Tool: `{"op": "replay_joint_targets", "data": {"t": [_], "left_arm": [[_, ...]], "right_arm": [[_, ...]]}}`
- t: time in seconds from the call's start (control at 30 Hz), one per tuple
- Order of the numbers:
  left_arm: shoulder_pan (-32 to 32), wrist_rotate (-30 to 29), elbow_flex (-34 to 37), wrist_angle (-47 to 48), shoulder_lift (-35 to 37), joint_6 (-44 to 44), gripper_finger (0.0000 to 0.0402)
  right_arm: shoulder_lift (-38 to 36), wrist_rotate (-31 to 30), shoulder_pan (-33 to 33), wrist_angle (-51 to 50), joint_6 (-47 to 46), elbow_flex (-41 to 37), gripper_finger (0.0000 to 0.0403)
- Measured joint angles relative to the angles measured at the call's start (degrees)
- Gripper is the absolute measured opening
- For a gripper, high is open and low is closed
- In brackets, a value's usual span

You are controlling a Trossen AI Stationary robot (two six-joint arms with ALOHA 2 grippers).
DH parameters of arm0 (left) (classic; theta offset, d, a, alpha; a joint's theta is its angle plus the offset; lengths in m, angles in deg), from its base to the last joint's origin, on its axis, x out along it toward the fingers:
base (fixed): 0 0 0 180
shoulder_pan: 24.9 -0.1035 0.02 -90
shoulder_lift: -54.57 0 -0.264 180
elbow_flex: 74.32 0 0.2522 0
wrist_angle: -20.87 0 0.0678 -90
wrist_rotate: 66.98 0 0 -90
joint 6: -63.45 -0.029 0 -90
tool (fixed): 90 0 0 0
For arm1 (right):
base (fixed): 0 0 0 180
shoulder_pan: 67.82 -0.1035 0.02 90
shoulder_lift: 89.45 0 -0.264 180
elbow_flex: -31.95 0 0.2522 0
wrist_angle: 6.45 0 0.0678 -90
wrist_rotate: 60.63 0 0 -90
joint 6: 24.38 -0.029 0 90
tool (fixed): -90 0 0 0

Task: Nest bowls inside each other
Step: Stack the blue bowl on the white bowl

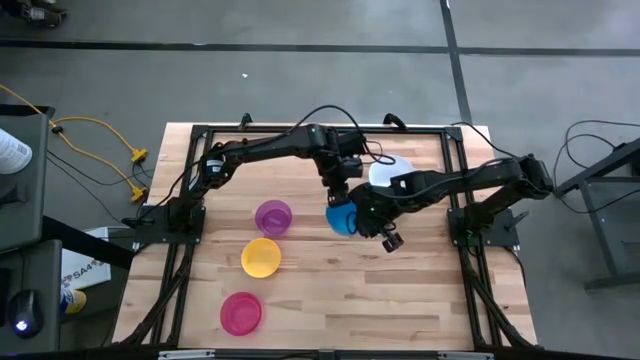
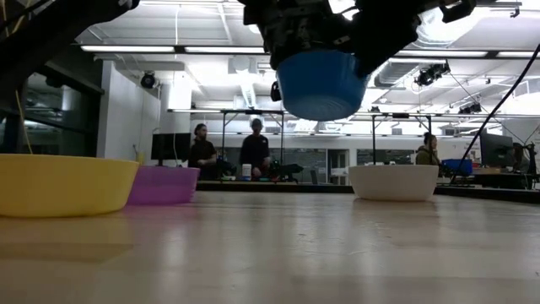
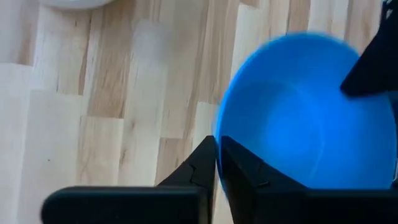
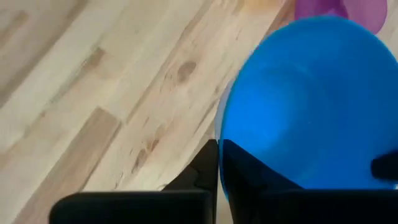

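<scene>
Pink bowl (image 2: pixel 63 184) sits nearest us, upright. We see the blue bowl (image 1: pixel 342 217) lifted above mid-bench, mouth up, its rim pinched by both the left end effector (image 3: pixel 217 163) and right end effector (image 4: pixel 219 163), near the white bowl (image 2: pixel 394 181).

From table level I see the blue bowl (image 2: pixel 319 83) hanging in the air, clear of the wooden table (image 2: pixel 278 253), with dark arm parts crowding its rim. I can't quite make out the fingers there. The yellow bowl (image 2: pixel 63 184) sits nearest, touching the purple bowl (image 2: pixel 164 184). The white bowl (image 2: pixel 394 181) stands apart. Three people (image 2: pixel 253 152) are far behind.
</scene>
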Motion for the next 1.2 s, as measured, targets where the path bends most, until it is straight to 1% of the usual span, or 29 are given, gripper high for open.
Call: {"op": "replay_joint_targets", "data": {"t": [0.13,0.4,0.57,0.67,0.73,0.83,0.93,1.0,1.2], "left_arm": [[0.0,-0.5,0.0,-0.2,0.0,-1.4,0.0047],[0.0,-0.6,-0.1,-2.1,0.0,-4.1,0.0072],[0.0,-0.6,-2.7,-1.6,0.0,-5.9,0.0076],[0.0,-0.8,-5.7,-0.1,0.0,-6.5,0.0076],[0.0,-2.1,-7.1,0.9,0.1,-7.2,0.0077],[0.0,-5.2,-6.6,3.1,0.8,-7.4,0.0077],[0.0,-11.0,-6.7,5.5,1.1,-7.5,0.0077],[-0.1,-13.8,-6.7,6.5,1.1,-7.1,0.0077],[-0.5,-14.5,-6.6,7.9,1.1,-7.1,0.0077]], "right_arm": [[0.0,0.1,0.0,-0.3,0.0,0.0,0.0005],[0.0,1.3,0.1,-1.1,-0.1,0.0,0.0004],[0.0,1.5,0.1,-2.2,-0.7,-0.1,0.0004],[0.0,1.6,0.0,-2.3,-0.8,-0.1,0.0004],[0.0,1.4,-0.3,-2.7,-1.6,-0.1,0.0004],[0.0,1.0,-0.3,-4.4,-2.8,-0.1,0.0004],[0.0,-1.9,-0.4,-5.5,-4.3,-0.1,0.0004],[0.0,-4.2,-0.3,-6.3,-5.6,-0.1,0.0004],[-1.5,-6.8,0.8,-9.4,-10.4,-0.1,0.0004]]}}
